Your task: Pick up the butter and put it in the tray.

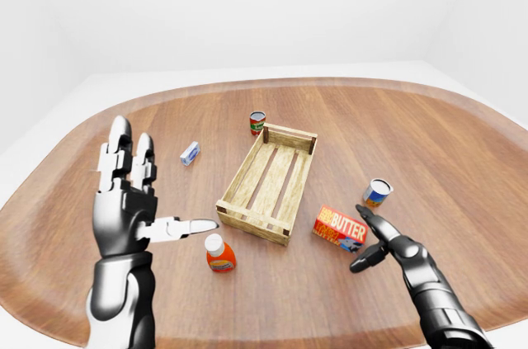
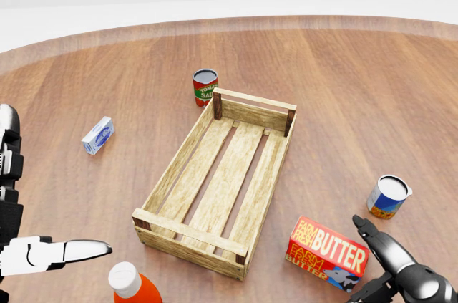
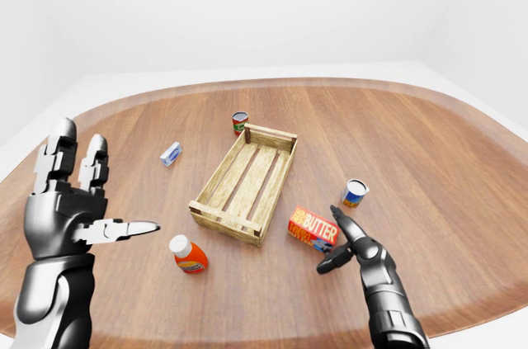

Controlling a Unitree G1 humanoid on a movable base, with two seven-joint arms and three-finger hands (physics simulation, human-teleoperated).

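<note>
Left-eye view: red and orange rectangular butter box (image 1: pixel 340 228) flat on the brown wooden table (image 1: pixel 462 159), just right of the slatted pale wooden tray (image 1: pixel 268 181); not in the tray. Grey three-finger right hand (image 1: pixel 375 242) just beside the box's right end, fingers spread apart, clamped on nothing; contact with the box not certain. Silvery left hand (image 1: pixel 132 200) raised well left of the tray, fingers apart, palm bare. Red tomato can (image 1: pixel 257 123) at the tray's top end, small white and blue carton (image 1: pixel 190 152) to the left, orange bottle with white cap (image 1: pixel 219 253) below the tray, blue and orange can (image 1: pixel 378 192) right of the butter.

Head view: tray bare inside, slats showing. Butter box lower right, label up, near the tray's lower corner but apart from it. Right hand at the bottom right edge, partly cut off.

Right-eye view: same layout; right hand just beside the box, open.

Progress, as judged: nothing done yet. Grasp, lift, carry left and release all remain.

Surface and room: large rounded wood-grain tabletop with a paler rim; plain white walls and floor around.
</note>
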